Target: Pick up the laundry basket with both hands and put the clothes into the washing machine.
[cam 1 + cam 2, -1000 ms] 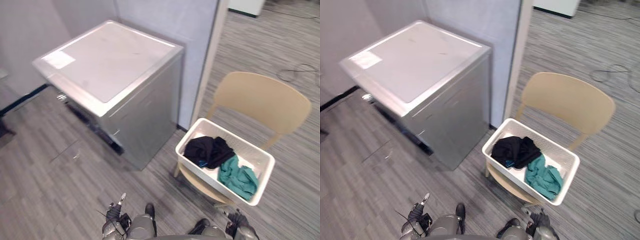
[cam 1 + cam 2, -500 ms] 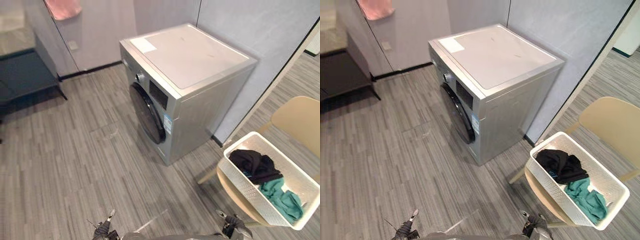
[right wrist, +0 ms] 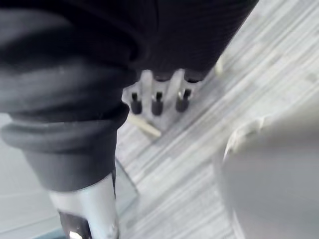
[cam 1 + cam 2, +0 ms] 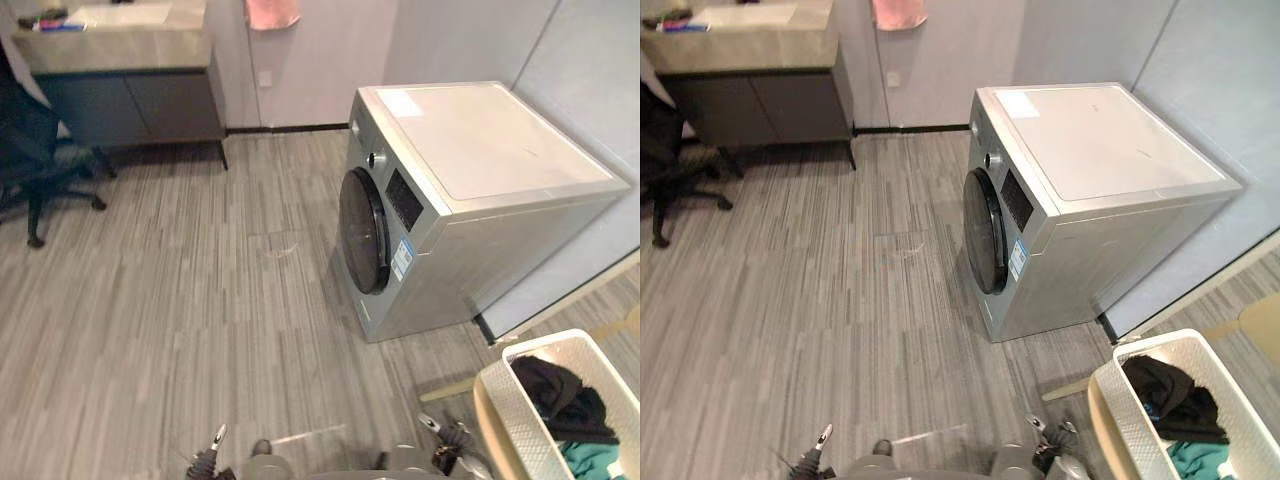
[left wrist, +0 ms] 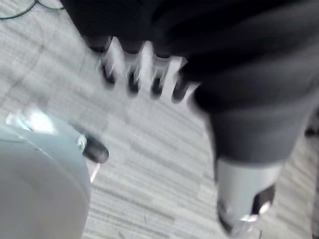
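Head views: white laundry basket [image 4: 518, 425] holding dark and teal clothes [image 4: 560, 392], on a chair [image 4: 1261, 327] near the closed washing machine [image 4: 470, 190].
Left wrist view: my left hand [image 5: 143, 62], fingers spread, empty.
Right wrist view: my right hand [image 3: 158, 94], fingers straight, empty.

Laundry room, washing machine [image 4: 470, 190], counter cabinet [image 4: 120, 60], pink towel [image 4: 272, 10] hanging

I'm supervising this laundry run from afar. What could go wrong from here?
The washing machine door looks shut; once the left hand and right hand carry the laundry basket, neither is free to open it. The basket sits on a chair at the view's edge, so an uneven lift might tip out the black garment inside.
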Tool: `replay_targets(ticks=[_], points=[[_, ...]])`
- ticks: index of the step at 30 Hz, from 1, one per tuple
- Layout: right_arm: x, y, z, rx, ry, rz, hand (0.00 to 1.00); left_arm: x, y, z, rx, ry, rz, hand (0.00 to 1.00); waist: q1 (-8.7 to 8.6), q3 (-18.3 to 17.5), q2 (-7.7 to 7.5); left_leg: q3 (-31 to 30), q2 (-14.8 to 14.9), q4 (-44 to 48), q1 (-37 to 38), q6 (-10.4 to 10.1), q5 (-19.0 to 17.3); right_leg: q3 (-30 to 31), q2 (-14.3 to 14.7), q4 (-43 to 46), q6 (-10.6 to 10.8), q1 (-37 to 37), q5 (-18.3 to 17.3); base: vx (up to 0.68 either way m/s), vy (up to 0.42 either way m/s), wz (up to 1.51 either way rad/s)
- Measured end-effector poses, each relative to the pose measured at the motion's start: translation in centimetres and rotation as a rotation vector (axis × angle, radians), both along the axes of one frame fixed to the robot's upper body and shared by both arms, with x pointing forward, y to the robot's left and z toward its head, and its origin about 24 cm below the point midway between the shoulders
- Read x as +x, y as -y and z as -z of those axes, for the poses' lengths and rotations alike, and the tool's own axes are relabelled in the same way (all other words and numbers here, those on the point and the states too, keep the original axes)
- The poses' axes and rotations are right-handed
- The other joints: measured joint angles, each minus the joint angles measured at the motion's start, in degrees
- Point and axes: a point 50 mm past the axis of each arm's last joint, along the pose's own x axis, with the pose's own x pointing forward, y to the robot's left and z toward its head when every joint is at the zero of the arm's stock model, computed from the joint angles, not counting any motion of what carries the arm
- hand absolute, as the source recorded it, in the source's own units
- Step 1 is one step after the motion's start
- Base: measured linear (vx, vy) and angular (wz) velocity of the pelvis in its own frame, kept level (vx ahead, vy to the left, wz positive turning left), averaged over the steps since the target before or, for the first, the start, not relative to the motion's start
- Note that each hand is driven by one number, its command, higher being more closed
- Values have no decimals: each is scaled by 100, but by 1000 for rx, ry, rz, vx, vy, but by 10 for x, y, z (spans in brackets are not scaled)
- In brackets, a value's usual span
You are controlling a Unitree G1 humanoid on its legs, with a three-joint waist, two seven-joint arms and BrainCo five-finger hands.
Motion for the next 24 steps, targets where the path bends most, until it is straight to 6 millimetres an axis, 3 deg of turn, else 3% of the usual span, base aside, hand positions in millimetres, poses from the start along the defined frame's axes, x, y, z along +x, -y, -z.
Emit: replay_targets(ticks=[1, 2, 4, 6, 7, 9, 10, 11, 12, 13, 15, 17, 18, 19, 20, 21, 23, 24], points=[[-15, 7, 1, -16, -28, 40, 0, 4, 10, -1, -13, 34, 0, 0, 28, -34, 87, -59, -145, 949, -163, 72, -215, -170, -96, -9, 4, 187, 17, 158, 14, 121], [-21, 7, 2, -20, -33, 45, 0, 0, 17, 1, -33, 21, -5, 0, -8, -126, 279, -48, -211, 1309, -157, 53, -504, -312, -51, -23, -47, 310, -10, 171, 49, 60], [-19, 9, 1, -18, -31, 53, 0, 1, 26, 2, -58, 27, -5, 0, 8, -239, 527, -253, -188, 889, -98, -94, -680, -449, 50, 58, -58, 335, -66, 202, 12, 51], [-16, 0, 2, 3, -23, 49, 0, 6, 27, 1, -68, 51, 10, 0, -91, -268, 511, -445, -244, 107, 208, -193, -481, -429, 38, 65, -256, 321, 72, 216, 15, 62], [-13, 0, 2, 4, -18, 45, 0, 4, 28, 1, -68, 49, 8, 0, -97, -278, 525, -439, -229, 35, 238, -121, -354, -427, 71, 85, -412, 330, 214, 114, 51, 40], [-9, 1, 0, -4, -4, 40, 0, -1, 27, 1, -64, 46, -1, 0, -158, -308, 662, -432, -123, 299, 184, -126, -318, -362, 239, 48, -387, 366, 219, 52, 48, 35], [-7, -2, 0, 1, -4, 22, 0, -4, 24, 1, -57, 43, -7, 0, -164, -388, 593, -454, -110, 656, 1, -190, -352, -263, 442, -381, -322, 431, 219, 31, -21, 38], [0, -3, -3, -8, 19, -10, 0, -1, 23, -2, -47, 62, -3, 0, -156, -446, 523, -391, -142, 1533, -412, -492, -482, -378, 485, -731, -181, 657, 186, 33, -27, 20], [9, -2, -7, -20, 50, -14, 0, 2, 23, -3, -46, 72, 11, 0, -139, -375, 705, -243, 6, 2439, -844, -708, -380, -398, 601, -735, -183, 732, 180, 20, -23, 10], [14, -3, -9, -19, 65, -17, 0, 4, 23, -5, -43, 81, 13, 0, -143, -347, 754, -111, 88, 2802, -1016, -877, -225, -403, 612, -726, -170, 763, 150, -13, 2, -15], [22, -10, -11, -18, 80, -73, 0, 2, 20, -7, -24, 91, 23, 0, -86, -329, 803, 538, 404, 3521, -1250, -811, 498, -237, 561, -724, -156, 911, 92, -31, -63, -34], [24, -12, -13, -29, 94, -101, 0, 5, 19, -9, -13, 102, 37, 0, 2, -293, 777, 829, 490, 3787, -1390, -675, 923, -135, 472, -899, -176, 1087, 104, 28, -44, -21], [24, -12, -14, -33, 97, -104, 0, 6, 18, -10, -7, 106, 47, 0, 23, -291, 796, 916, 560, 3843, -1430, -581, 859, -133, 458, -944, -182, 1090, 117, 33, -30, -10], [23, -11, -14, -36, 96, -103, 0, 7, 19, -10, -8, 108, 57, 0, 6, -288, 785, 1088, 730, 3723, -1513, -256, 648, -122, 416, -977, -187, 1072, 125, 66, -2, -10], [21, -9, -14, -41, 88, -101, 0, 7, 20, -10, -11, 107, 57, 0, 21, -280, 741, 1195, 939, 3209, -1532, -80, 533, -92, 384, -1052, -176, 1078, 163, 70, 18, -11], [21, -9, -14, -43, 87, -99, 0, 6, 20, -10, -13, 105, 52, 0, 24, -268, 699, 1237, 1026, 2828, -1484, -68, 525, -65, 353, -1068, -168, 1062, 187, 132, 70, -22], [18, -6, -13, -59, 73, -87, 0, -2, 18, -8, -10, 84, 27, 0, 37, -214, 511, 1240, 1199, 1008, -1045, -117, 559, 108, 145, -1083, -84, 1058, 241, 156, 149, -31], [16, -4, -12, -64, 66, -86, 0, -5, 18, -7, -7, 74, 22, 0, 37, -219, 510, 1204, 1224, 623, -964, -187, 606, 128, 103, -1096, -36, 1065, 268, 188, 251, -23]])
